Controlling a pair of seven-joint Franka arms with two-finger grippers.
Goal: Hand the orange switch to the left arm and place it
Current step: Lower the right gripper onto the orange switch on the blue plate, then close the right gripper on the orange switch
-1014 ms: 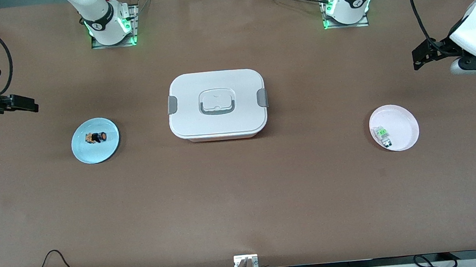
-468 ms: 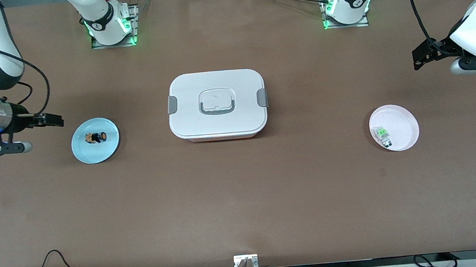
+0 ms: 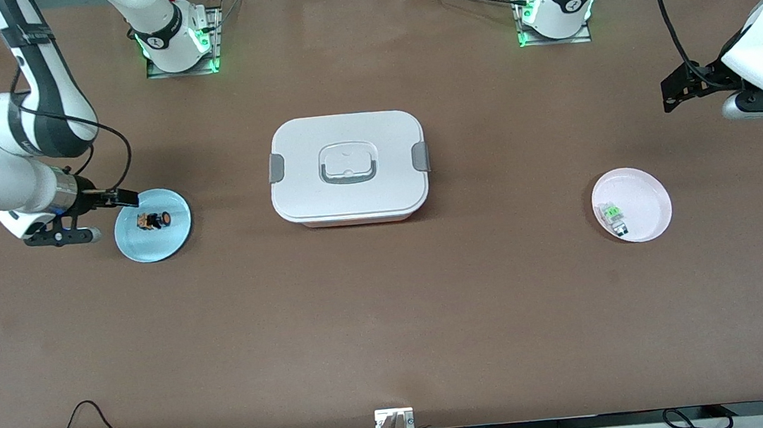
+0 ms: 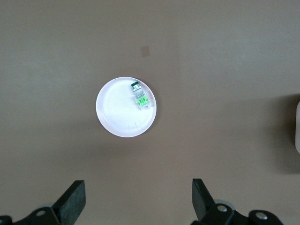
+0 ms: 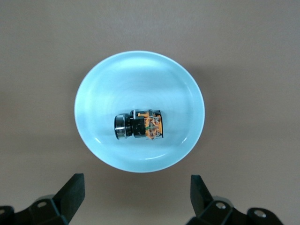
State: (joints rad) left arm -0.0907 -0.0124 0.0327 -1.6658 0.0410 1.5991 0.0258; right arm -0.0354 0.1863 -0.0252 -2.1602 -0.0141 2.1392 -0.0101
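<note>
The orange switch (image 3: 154,220) lies on its side on a light blue plate (image 3: 151,247) toward the right arm's end of the table. In the right wrist view the switch (image 5: 139,125) rests a little off the middle of the plate (image 5: 140,77). My right gripper (image 3: 125,196) hangs open and empty just off the plate's rim, its fingertips (image 5: 74,187) wide apart. The white lidded box (image 3: 347,168) stands in the middle of the table between the two plates. My left gripper (image 3: 671,95) waits open and empty over the left arm's end of the table.
A pale pink plate (image 3: 642,197) toward the left arm's end holds a clear-white component with green parts (image 3: 614,216). The left wrist view shows that plate (image 4: 117,117) and the component (image 4: 140,97) well ahead of the left gripper (image 4: 138,199). Cables run along the table's near edge.
My right arm has swung in from the table's end toward the blue plate, bringing its gripper up to the rim. The left arm has not moved.
</note>
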